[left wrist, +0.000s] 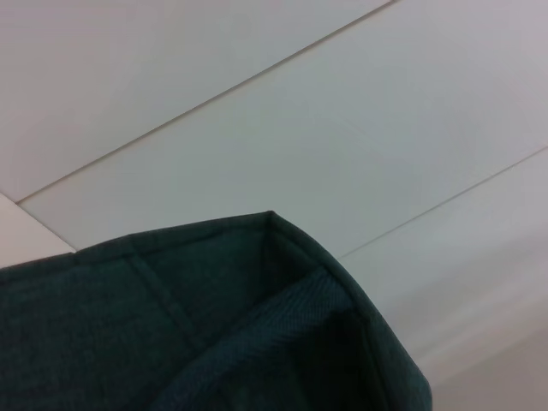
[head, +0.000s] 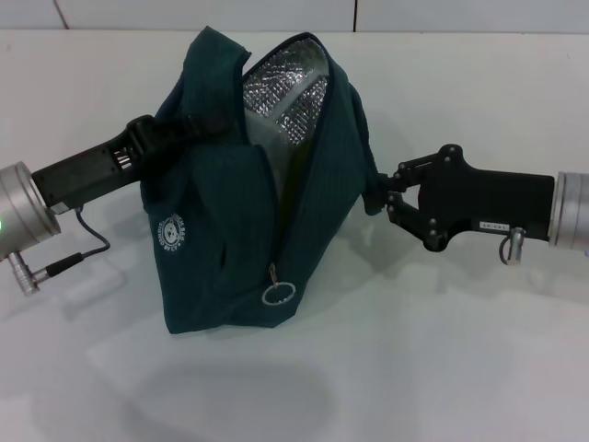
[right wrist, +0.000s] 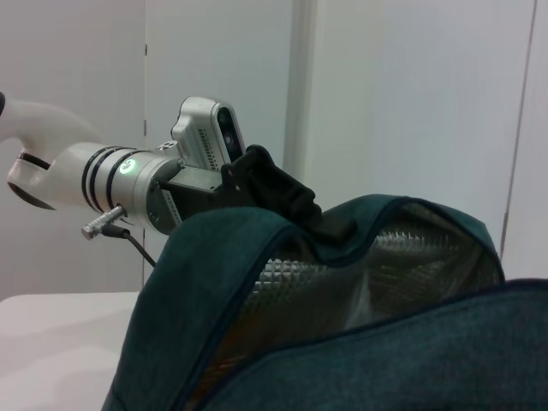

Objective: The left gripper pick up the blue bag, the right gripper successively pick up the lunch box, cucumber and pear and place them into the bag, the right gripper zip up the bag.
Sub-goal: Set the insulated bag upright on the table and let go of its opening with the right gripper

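Left gripper [head: 189,129] clamps the blue bag's [head: 221,258] rim; right gripper [head: 379,195] pinches its far edge, contents hidden

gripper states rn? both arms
Left end effector: shut on the blue bag, gripping its upper edge and holding it up.
Right end effector: at the bag's opposite side, touching the fabric; grip cannot be told.

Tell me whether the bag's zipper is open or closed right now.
Open. The blue bag gapes at the top, its silver lining showing, and the zipper pull ring hangs low on the front.
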